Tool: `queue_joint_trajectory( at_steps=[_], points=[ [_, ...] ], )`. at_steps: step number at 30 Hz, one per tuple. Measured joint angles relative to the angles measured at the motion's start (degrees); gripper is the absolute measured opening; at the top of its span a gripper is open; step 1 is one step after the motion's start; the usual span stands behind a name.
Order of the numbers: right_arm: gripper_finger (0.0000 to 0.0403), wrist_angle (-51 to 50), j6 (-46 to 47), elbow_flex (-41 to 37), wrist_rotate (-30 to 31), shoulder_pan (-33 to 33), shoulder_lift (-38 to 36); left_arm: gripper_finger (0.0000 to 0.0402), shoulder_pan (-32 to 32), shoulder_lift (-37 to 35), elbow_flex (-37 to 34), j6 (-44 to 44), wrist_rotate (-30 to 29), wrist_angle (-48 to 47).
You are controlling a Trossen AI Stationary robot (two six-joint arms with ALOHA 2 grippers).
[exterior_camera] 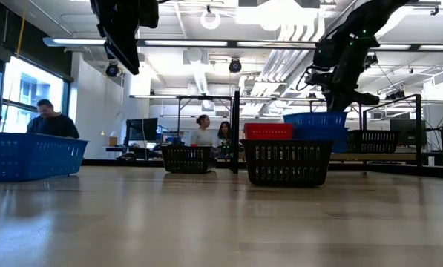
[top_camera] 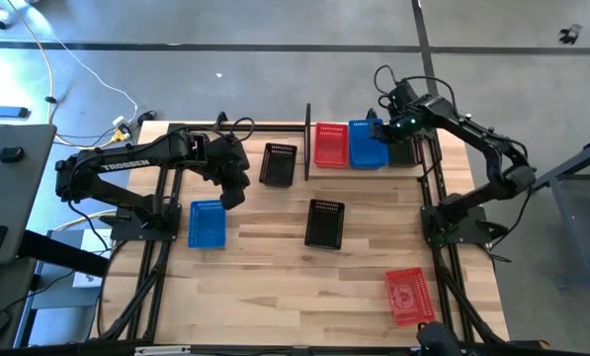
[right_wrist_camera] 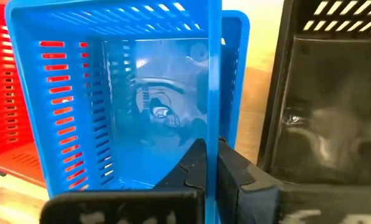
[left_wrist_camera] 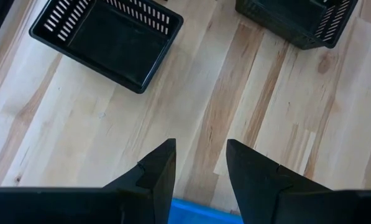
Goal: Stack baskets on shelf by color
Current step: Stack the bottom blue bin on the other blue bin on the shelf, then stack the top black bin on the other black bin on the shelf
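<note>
High view shows the shelf [top_camera: 309, 148] at the table's far edge, and I place everything by it. On its floor a red basket [top_camera: 330, 144] sits at the end nearest the dividing post, with a blue basket [top_camera: 367, 145] touching it on the side toward my right arm; beyond that, at the shelf's outer end, a black basket [right_wrist_camera: 325, 93] shows in my right wrist view. My right gripper [right_wrist_camera: 211, 163] has its fingers pinched narrow on the wall of a second blue basket [right_wrist_camera: 126, 93], held tilted over the one already on the shelf.

Just off the shelf's other end, toward my left arm, another black basket [top_camera: 279, 163] rests on the table [top_camera: 275, 267]. A third black one [top_camera: 325, 222] lies in front of the shelf, well apart from it. My left gripper [left_wrist_camera: 201, 165] hangs off that same end, fingers moderately spread and holding nothing, above a third blue basket [top_camera: 207, 222]. A second red basket [top_camera: 406, 295] lies far from the shelf, near the table's front corner.
</note>
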Motion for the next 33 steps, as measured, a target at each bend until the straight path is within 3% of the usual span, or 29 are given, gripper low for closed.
queue_joint_trajectory(
  at_steps=[12, 23, 33],
  points=[
    [0.0005, 0.72, -2.43, 0.00, 1.84, 0.00, -0.01, 0.0131, 0.02, 0.00, 0.00, -1.52, -0.02, 0.02],
    [0.0097, 0.61, -2.49, 0.76, 2.62, 0.01, -0.08, 0.0131, 0.02, -0.01, 0.00, -3.62, -0.19, 0.02],
    [0.0108, -8.70, -5.57, 10.04, 2.19, 3.50, -0.18, 0.0131, 0.02, 0.00, 0.00, -4.51, -1.40, 0.02]
  ],
)
